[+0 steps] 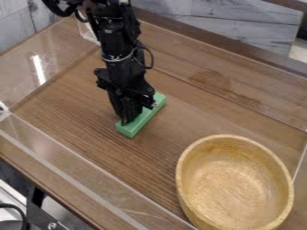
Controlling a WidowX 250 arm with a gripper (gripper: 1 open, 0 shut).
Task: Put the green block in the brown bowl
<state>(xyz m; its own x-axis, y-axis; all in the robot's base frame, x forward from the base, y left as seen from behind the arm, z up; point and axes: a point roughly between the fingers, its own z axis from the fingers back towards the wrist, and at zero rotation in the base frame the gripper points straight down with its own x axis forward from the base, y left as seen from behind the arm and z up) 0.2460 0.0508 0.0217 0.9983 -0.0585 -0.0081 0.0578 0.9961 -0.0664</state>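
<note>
A black robot gripper (125, 110) reaches down over the green block (142, 117) on a wooden table (72, 135), its fingers closed over the bar's left edge, while the brown bowl (234, 182) sits apart, nearer the table's front edge.

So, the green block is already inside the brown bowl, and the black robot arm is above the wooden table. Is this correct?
Not quite: the camera view shows the green block on the wooden table, outside the brown bowl. The black robot arm is indeed above the table.
</note>
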